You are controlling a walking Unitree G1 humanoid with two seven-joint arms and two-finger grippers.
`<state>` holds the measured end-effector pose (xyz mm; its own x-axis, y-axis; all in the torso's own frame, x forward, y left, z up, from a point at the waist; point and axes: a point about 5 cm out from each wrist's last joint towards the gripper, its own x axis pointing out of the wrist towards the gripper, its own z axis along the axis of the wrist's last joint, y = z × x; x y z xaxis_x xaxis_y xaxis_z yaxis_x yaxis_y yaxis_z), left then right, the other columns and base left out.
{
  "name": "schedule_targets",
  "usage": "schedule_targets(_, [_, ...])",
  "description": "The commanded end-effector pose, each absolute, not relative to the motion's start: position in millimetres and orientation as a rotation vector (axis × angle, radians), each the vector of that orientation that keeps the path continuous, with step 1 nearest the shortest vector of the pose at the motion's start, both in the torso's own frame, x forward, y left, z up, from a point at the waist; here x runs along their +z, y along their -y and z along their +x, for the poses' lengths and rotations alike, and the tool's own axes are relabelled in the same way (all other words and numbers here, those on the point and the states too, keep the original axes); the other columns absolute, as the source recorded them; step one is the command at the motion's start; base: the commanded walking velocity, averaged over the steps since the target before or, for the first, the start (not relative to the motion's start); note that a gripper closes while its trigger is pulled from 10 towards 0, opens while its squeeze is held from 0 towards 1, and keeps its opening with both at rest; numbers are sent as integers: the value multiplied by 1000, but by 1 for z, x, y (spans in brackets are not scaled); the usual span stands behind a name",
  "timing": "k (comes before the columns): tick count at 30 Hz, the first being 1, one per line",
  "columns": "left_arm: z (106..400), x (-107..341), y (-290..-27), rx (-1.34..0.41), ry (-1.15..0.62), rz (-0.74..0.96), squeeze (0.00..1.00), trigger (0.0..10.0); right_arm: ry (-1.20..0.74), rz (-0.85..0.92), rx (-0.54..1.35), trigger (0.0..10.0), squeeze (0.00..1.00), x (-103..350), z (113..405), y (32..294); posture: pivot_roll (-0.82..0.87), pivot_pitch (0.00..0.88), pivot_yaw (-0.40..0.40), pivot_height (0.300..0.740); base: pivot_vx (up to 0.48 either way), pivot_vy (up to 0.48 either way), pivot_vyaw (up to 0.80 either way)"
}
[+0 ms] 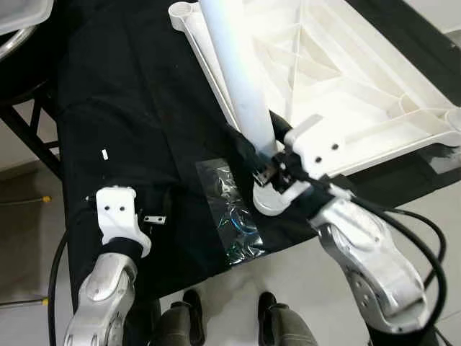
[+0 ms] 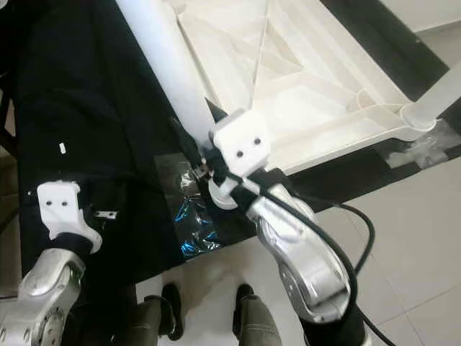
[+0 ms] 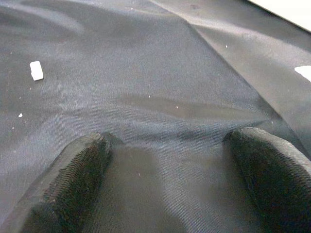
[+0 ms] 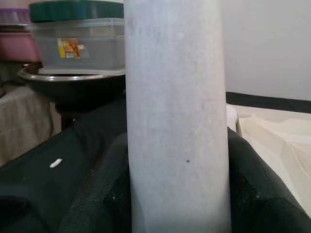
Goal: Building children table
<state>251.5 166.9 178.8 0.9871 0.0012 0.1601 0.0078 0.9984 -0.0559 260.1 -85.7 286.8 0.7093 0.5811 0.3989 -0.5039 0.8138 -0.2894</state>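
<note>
Gripping the white table leg (image 1: 241,79) near its lower end, the right gripper (image 1: 265,164) sits at the near corner of the upturned white tabletop (image 1: 346,94); the leg rises from the fingers toward the camera and is cut off by the frame's top edge. Left eye view: tabletop lies underside up, ribs showing, on a black cloth (image 1: 130,108); its far side runs out of frame. A round white socket (image 1: 268,200) sits just below the gripper, partly hidden by the wrist housing. A clear plastic bag (image 1: 234,213) lies on the cloth beside it; contents too small to make out. The left gripper (image 1: 155,218) rests on the cloth, well apart from the leg.

Right eye view: same layout. A second leg (image 2: 432,104) stands in the tabletop's right corner, its upper part cut off. Shoes (image 2: 173,310) on the floor below.

Left wrist view: two black fingers (image 3: 73,184) spread apart over bare black cloth, nothing between them; a small white fleck (image 3: 36,70) lies on the cloth.

Right wrist view: leg upright, clamped between both black fingers (image 4: 97,194). Behind, a clear lidded container (image 4: 77,41) with a green lid sits in a metal bowl (image 4: 68,80); contents not discernible.
</note>
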Motion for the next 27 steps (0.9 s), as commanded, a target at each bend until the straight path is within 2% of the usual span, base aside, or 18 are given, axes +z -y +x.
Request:
schedule_targets(1, [253, 169, -176, 18, 112, -65, 0, 10000, 407, -118, 567, 10000, 0, 274, 273, 95, 62, 341, 22, 740, 0, 0, 0])
schedule_targets(3, [259, 181, -184, 18, 156, -53, 0, 10000, 448, -93, 550, 10000, 0, 288, 277, 101, 62, 341, 22, 740, 0, 0, 0])
schedule_targets(6, [276, 222, -205, -1, 277, -54, 0, 10000, 532, 94, 573, 10000, 0, 316, 282, 112, 74, 304, 14, 740, 0, 0, 0])
schedule_targets(7, [276, 222, -205, -1, 277, -54, 0, 10000, 532, 94, 573, 10000, 0, 316, 282, 112, 74, 304, 14, 740, 0, 0, 0])
schedule_targets(10, [285, 274, -218, -83, 425, -65, 0, 10000, 597, 203, 650, 10000, 0, 334, 282, 115, 80, 273, 9, 740, 0, 0, 0])
schedule_targets(12, [286, 291, -220, -130, 469, -85, 0, 10000, 616, 192, 675, 10000, 0, 337, 281, 115, 81, 270, 9, 740, 0, 0, 0])
schedule_targets(14, [285, 322, -215, -291, 535, -121, 0, 10000, 633, 140, 725, 10000, 0, 340, 282, 112, 79, 247, 7, 740, 0, 0, 0])
schedule_targets(17, [283, 334, -212, -369, 560, -125, 0, 10000, 633, 125, 733, 10000, 0, 340, 284, 111, 80, 244, 7, 740, 0, 0, 0])
schedule_targets(18, [280, 348, -206, -488, 587, -131, 0, 10000, 630, 119, 741, 10000, 0, 341, 287, 111, 81, 227, 1, 740, 0, 0, 0])
schedule_targets(19, [280, 348, -206, -488, 587, -131, 0, 10000, 630, 119, 741, 10000, 0, 341, 287, 111, 81, 227, 1, 740, 0, 0, 0])
schedule_targets(21, [270, 373, -189, -788, 609, -159, 0, 10000, 617, 59, 763, 10000, 0, 341, 294, 109, 84, 199, -5, 740, 0, 0, 0])
schedule_targets(22, [270, 373, -189, -788, 609, -159, 0, 10000, 617, 59, 763, 10000, 0, 341, 294, 109, 84, 199, -5, 740, 0, 0, 0])
schedule_targets(23, [262, 382, -179, -962, 608, -186, 0, 10000, 613, 30, 777, 10000, 0, 341, 298, 107, 81, 190, -3, 740, 0, 0, 0])
schedule_targets(25, [251, 391, -167, -1196, 592, -245, 0, 10000, 610, -39, 808, 10000, 0, 340, 302, 99, 80, 181, -2, 740, 0, 0, 0])
schedule_targets(27, [252, 396, -164, -1228, 600, -281, 0, 10000, 607, -76, 839, 10000, 0, 337, 301, 93, 81, 170, -3, 740, 0, 0, 0])
